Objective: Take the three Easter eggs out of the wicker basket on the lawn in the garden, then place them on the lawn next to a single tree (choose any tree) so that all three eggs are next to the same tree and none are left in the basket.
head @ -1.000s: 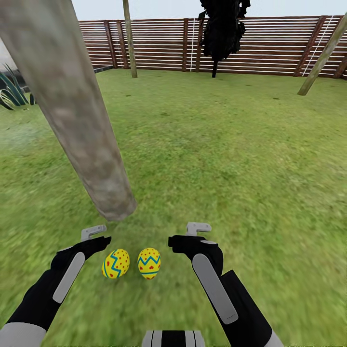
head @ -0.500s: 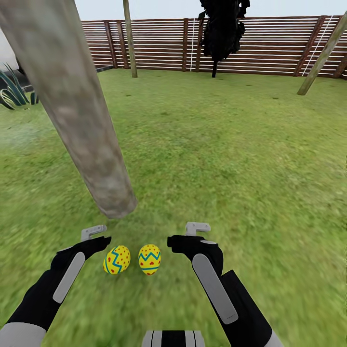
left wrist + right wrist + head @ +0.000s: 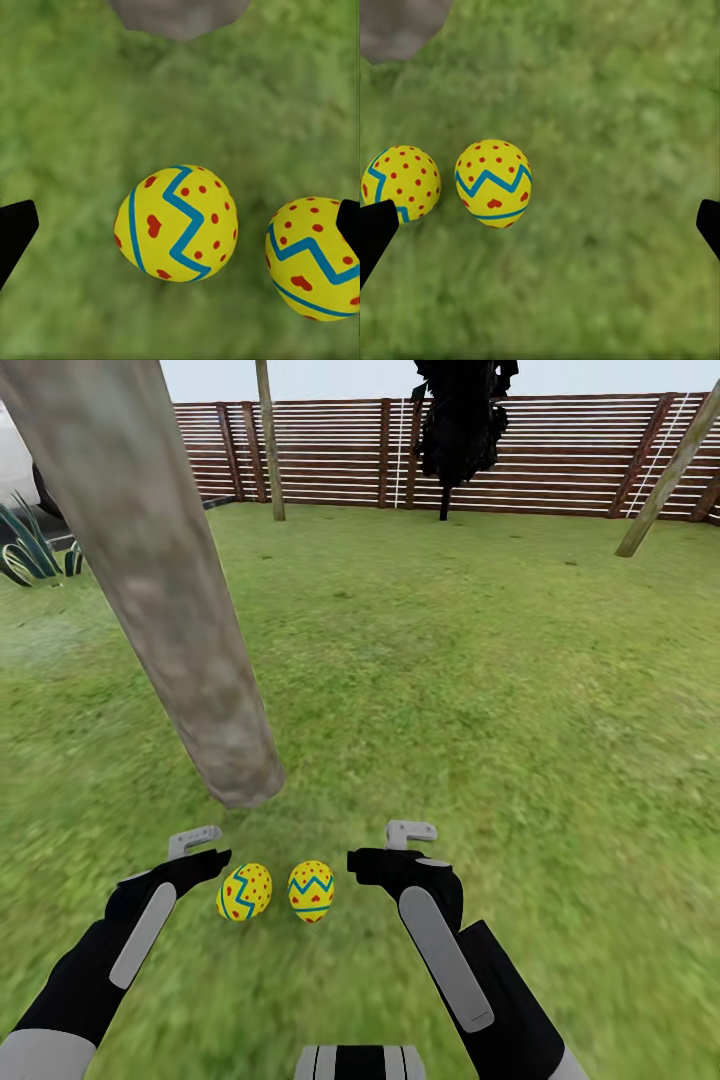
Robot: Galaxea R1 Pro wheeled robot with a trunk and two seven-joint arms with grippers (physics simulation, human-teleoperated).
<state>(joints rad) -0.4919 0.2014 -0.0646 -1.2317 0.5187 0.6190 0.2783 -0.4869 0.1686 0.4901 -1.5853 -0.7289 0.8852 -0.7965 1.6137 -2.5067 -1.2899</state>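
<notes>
Left end effector (image 3: 205, 847) spread wide, holding nothing; right end effector (image 3: 385, 843) likewise, empty. Two eggs (image 3: 244, 891) (image 3: 311, 891) lie on the lawn (image 3: 480, 690) between them, near the tree (image 3: 170, 590).

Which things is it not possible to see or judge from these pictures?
- Tree: its crown is cut off by the top edge of the head view.
- Left gripper and right gripper: in the wrist views their fingers are cut by the side edges.
- Right egg: in the left wrist view, partly behind a finger and cut by the edge.
- Left egg: a finger covers its lower part in the right wrist view.
</notes>
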